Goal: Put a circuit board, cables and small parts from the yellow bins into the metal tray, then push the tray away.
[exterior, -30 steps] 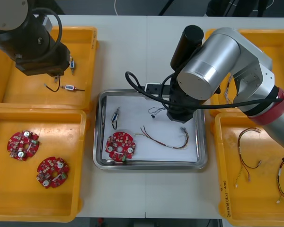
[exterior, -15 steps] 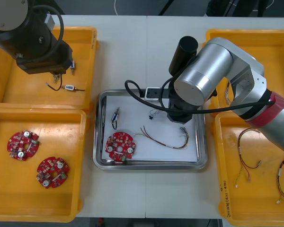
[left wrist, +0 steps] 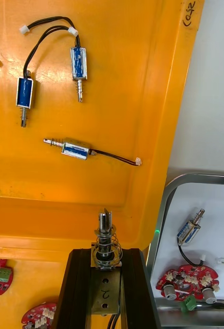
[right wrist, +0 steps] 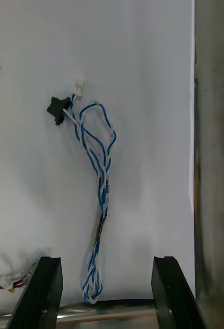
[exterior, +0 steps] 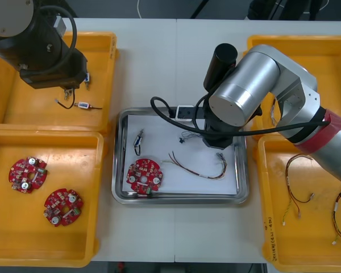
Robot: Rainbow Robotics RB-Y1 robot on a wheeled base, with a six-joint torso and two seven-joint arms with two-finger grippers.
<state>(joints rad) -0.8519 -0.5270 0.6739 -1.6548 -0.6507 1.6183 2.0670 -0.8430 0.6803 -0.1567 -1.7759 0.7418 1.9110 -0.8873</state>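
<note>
right gripper [right wrist: 106, 263] spread, blue-white cable [right wrist: 99, 169] loose in tray [right wrist: 212, 154] | left gripper [left wrist: 107, 253] pinching small metal part [left wrist: 104, 226] over bin [left wrist: 143, 103], likely tray-bound

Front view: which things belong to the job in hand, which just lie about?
In hand: tray; in it a board, a part, a red-yellow cable, a blue-white cable; right jaws open astride that cable; left jaws shut on another part over the far left bin.
Lying about: two boards, near left bin; loose parts, far bin; cables, near right bin.
</note>
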